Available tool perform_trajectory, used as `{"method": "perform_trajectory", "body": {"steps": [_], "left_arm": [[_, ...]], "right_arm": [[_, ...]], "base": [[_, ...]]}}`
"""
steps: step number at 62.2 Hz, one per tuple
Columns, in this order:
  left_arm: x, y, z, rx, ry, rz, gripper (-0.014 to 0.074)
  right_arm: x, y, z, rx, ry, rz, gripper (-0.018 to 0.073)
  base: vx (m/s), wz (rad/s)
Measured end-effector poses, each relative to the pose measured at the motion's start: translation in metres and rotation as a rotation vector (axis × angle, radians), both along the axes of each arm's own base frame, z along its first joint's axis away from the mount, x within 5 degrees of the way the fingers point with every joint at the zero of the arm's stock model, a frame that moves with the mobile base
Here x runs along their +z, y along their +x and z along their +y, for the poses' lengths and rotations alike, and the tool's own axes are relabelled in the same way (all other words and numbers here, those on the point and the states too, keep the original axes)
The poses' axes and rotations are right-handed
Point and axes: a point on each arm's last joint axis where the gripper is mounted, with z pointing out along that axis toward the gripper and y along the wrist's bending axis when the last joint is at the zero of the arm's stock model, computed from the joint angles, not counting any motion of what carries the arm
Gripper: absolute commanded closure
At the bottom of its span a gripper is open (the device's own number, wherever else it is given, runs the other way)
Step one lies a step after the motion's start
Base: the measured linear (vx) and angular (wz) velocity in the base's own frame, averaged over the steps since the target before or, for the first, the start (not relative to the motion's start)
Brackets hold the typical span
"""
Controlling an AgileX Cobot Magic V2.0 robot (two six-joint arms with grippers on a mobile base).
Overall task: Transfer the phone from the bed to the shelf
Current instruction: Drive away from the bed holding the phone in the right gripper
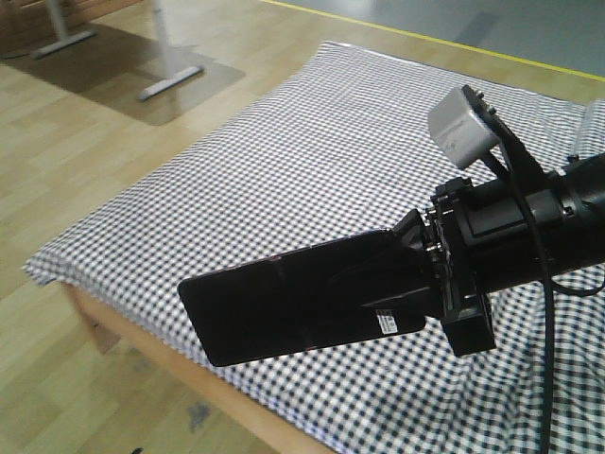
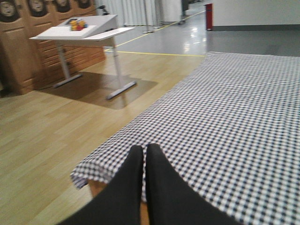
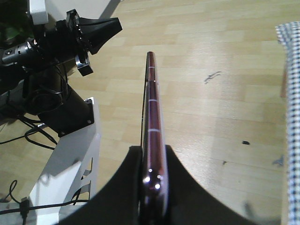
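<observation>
The phone [image 1: 274, 307] is a glossy black slab with a small white sticker. It is held in the air above the near edge of the bed [image 1: 312, 142], whose sheet is black-and-white check. My right gripper [image 1: 383, 274] is shut on one end of it. In the right wrist view the phone [image 3: 153, 108] stands edge-on with a pinkish rim, clamped in the right gripper [image 3: 153, 154] over the wooden floor. My left gripper [image 2: 143, 151] is shut with nothing in it, out over the wooden floor. The shelf is out of view.
A white tilted desk [image 2: 82, 30] on metal legs stands on the floor beyond the bed, in front of brown wooden cabinets [image 2: 23, 42]. The left gripper [image 3: 117, 26] and the white robot base [image 3: 70, 159] lie to the phone's left. A yellow floor line [image 1: 425, 38] runs behind the bed.
</observation>
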Motion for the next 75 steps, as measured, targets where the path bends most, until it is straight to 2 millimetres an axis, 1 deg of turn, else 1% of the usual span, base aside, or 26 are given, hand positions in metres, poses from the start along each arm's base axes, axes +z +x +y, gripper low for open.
{"method": "perform_trajectory", "body": {"steps": [18,75], "left_arm": [[0.0,0.0,0.0,0.0,0.0,0.0,0.0595],[0.0,0.0,0.0,0.0,0.0,0.0,0.0595]], "right_arm": [[0.0,0.0001,0.0,-0.001,0.0,0.0,0.0561],[0.0,0.0001,0.0,-0.001,0.0,0.0,0.0561]], "base": [[-0.14,0.56],[-0.17,0.66]]}}
